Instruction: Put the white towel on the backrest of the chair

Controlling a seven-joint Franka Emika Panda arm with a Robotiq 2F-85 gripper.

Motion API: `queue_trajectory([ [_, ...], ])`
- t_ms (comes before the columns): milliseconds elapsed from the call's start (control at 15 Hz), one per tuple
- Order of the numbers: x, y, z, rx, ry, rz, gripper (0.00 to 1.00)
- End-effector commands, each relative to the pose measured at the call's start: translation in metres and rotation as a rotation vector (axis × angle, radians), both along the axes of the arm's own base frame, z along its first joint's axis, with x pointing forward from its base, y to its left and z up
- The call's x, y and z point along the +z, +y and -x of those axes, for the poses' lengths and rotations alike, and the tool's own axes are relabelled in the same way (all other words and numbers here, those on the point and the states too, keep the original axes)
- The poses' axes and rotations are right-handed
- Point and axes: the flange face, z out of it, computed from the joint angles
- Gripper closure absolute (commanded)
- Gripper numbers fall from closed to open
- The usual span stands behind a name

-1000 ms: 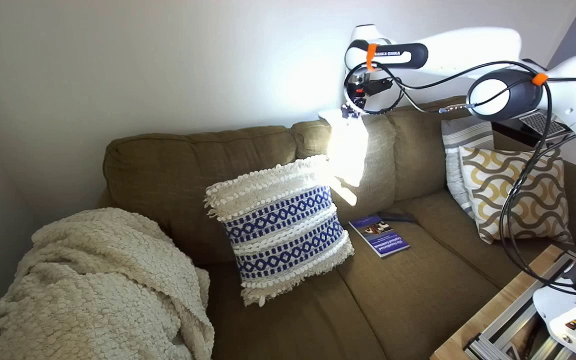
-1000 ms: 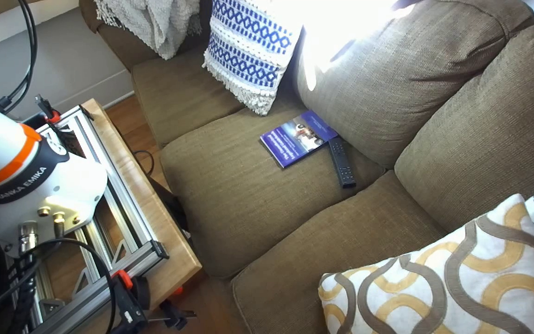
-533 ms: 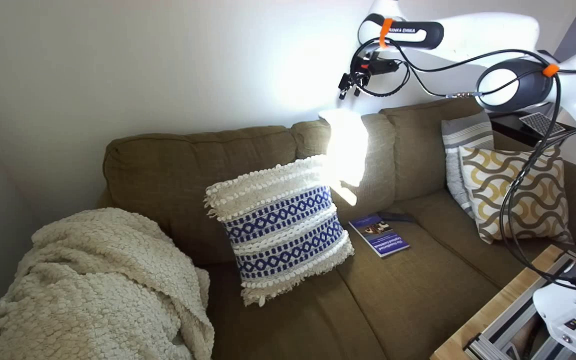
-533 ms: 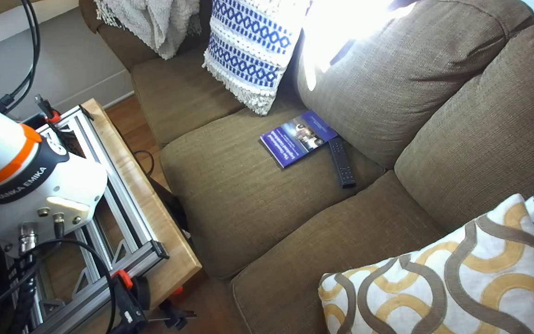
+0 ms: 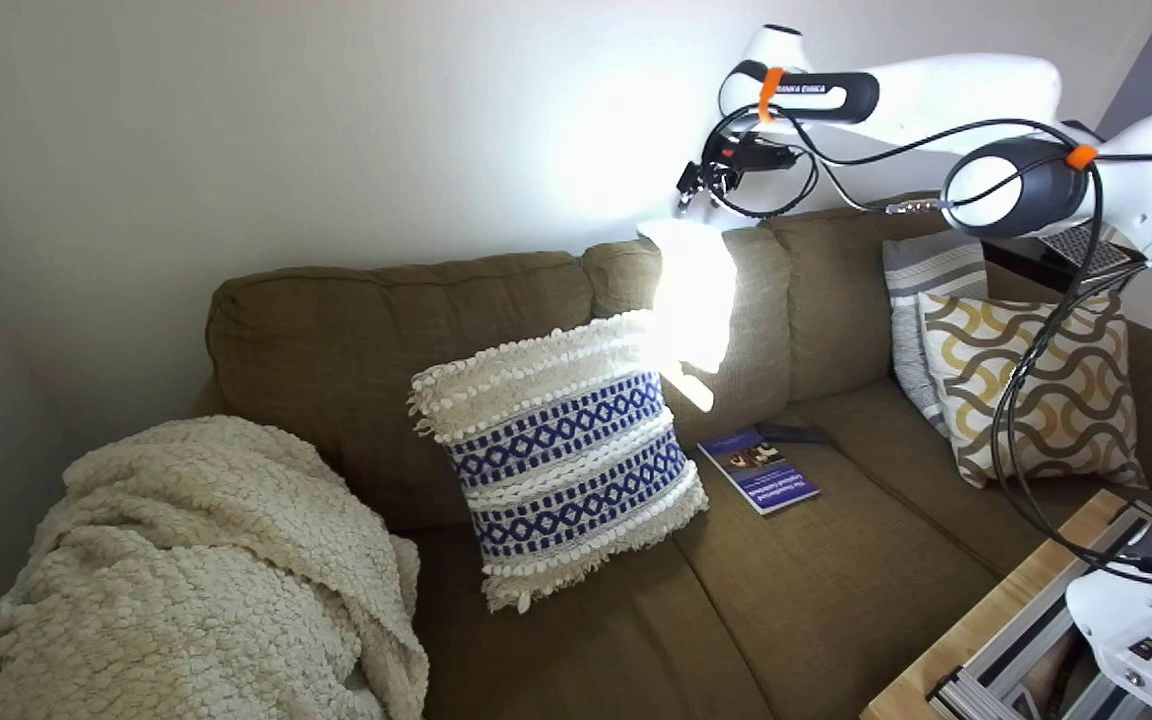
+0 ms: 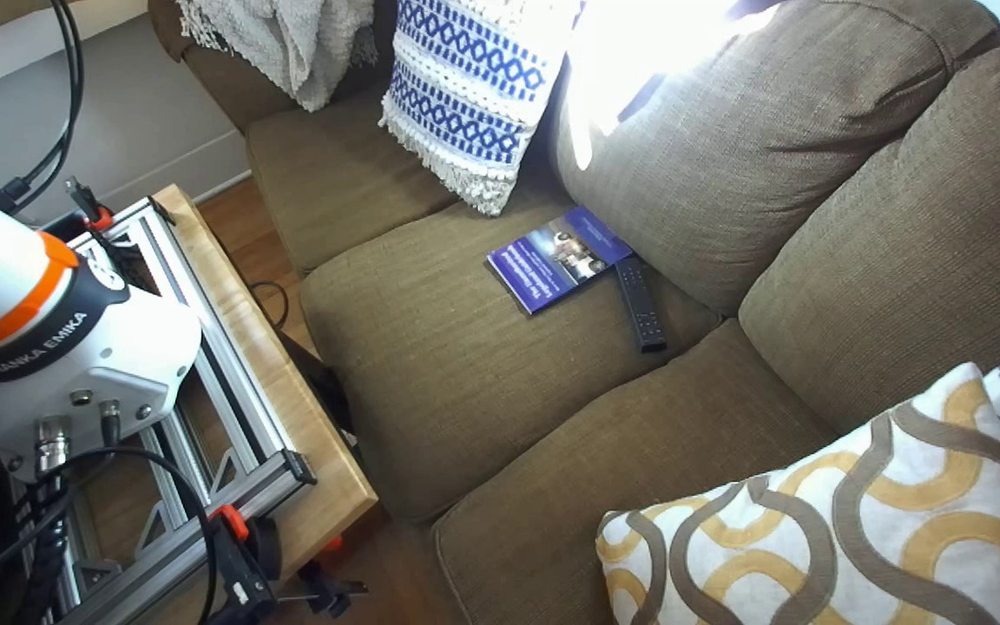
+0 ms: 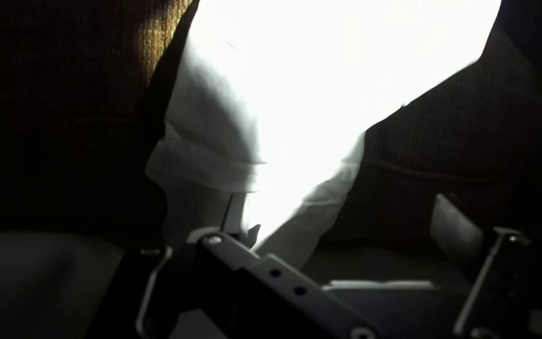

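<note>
gripper [image 5: 698, 203]: fingers [image 7: 457, 230] stood apart, contact unclear | white towel [image 5: 694, 295]: lay draped over sofa backrest [image 5: 763, 330] | risk: fingertips hung near it, so a sideways sweep risked pulling it off

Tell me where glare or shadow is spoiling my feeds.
Both exterior views: the white towel is blown out, its folds lost; in an exterior view, glare also brightens the wall behind; wrist view: the towel's middle is burnt out, its lower edges grey, while most of the sofa and the pincer sink into shadow.
</note>
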Motion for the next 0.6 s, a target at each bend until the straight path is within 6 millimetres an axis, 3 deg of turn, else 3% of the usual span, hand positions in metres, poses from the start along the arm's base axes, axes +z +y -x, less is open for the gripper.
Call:
queue_trajectory([
  [0, -0.034, 0.000, -0.007, -0.015, -0.029, -0.012, 0.00],
  [67, -0.041, -0.001, -0.009, -0.011, -0.043, -0.008, 0.05],
  [133, -0.048, -0.002, -0.010, -0.012, -0.051, -0.009, 0.25],
  [533, -0.085, -0.004, -0.017, -0.012, -0.135, 0.004, 0.72],
])
